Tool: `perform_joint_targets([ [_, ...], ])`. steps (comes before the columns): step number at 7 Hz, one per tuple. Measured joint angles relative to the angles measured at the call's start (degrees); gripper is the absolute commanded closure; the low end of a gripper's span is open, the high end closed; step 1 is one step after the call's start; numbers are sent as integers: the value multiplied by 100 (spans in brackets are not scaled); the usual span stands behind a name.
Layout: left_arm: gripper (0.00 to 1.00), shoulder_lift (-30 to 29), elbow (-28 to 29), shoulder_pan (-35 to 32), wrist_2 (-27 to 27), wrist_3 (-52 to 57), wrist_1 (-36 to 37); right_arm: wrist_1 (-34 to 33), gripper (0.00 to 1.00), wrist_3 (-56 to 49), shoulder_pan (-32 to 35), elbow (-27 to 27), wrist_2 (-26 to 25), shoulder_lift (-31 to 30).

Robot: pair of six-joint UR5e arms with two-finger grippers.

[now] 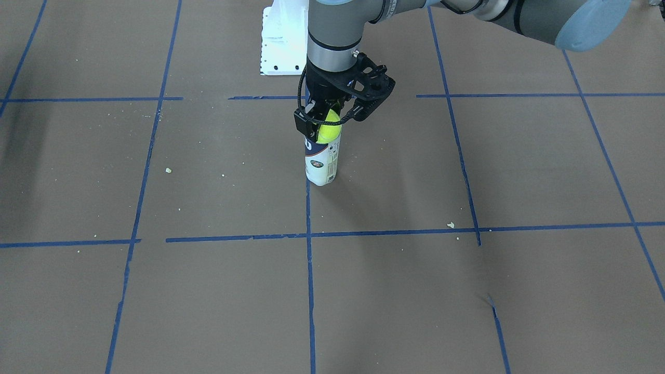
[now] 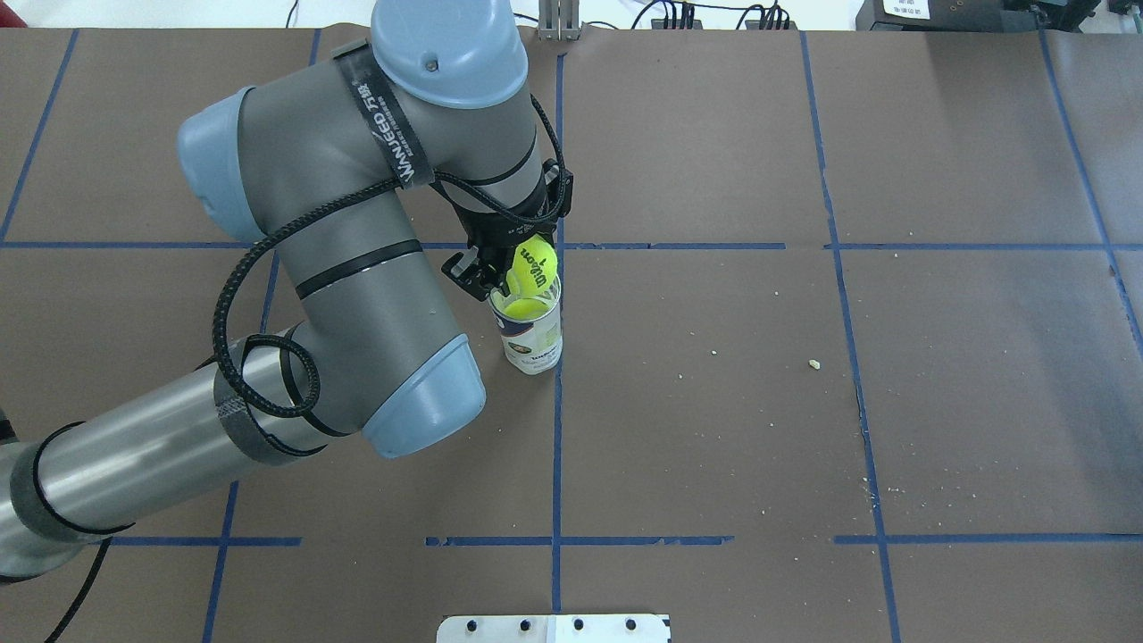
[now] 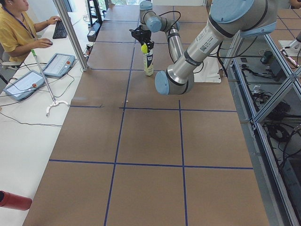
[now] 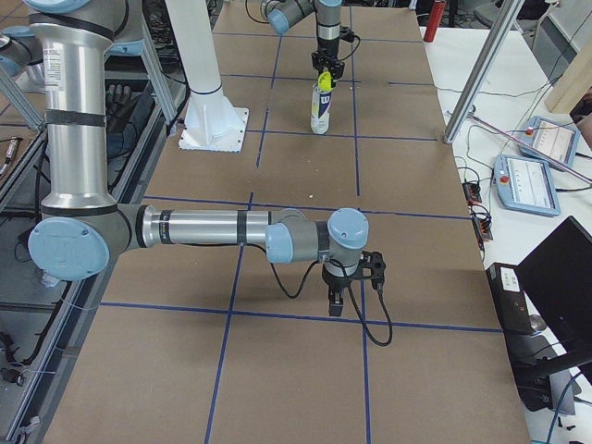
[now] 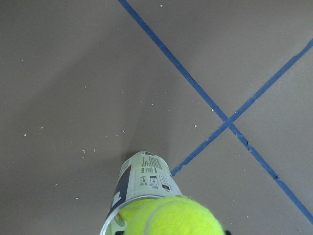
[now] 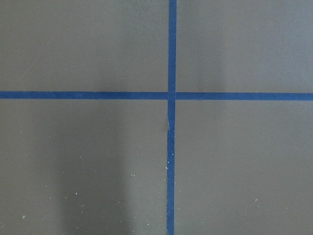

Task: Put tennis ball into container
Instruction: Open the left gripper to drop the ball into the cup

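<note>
Holding the ball point(image 2: 533, 266) at the tube point(image 1: 322, 163) mouth, mid-bench, your left tool point(image 1: 327, 127) is clamped on it. Release step, I judge: centre over the rim, then open. The right tool point(image 4: 338, 301) is open.

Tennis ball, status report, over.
Left gripper shut on tennis ball, just above tube mouth, not yet in. Right gripper far off, open. Something yellow already inside tube.
</note>
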Motion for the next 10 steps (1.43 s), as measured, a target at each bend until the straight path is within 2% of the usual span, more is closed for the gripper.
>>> perform_joint_targets([
  [1, 86, 8, -17, 8, -10, 0, 13, 0, 0, 0, 0, 0, 0, 0],
  [2, 69, 17, -26, 13, -22, 0, 22, 0, 0, 0, 0, 0, 0, 0],
  [3, 1, 23, -29, 19, -31, 0, 25, 0, 0, 0, 0, 0, 0, 0],
  [8, 0, 87, -46, 36, -24, 4, 26, 0, 0, 0, 0, 0, 0, 0],
  [10, 0, 455, -481, -36, -24, 793, 43, 0, 0, 0, 0, 0, 0, 0],
])
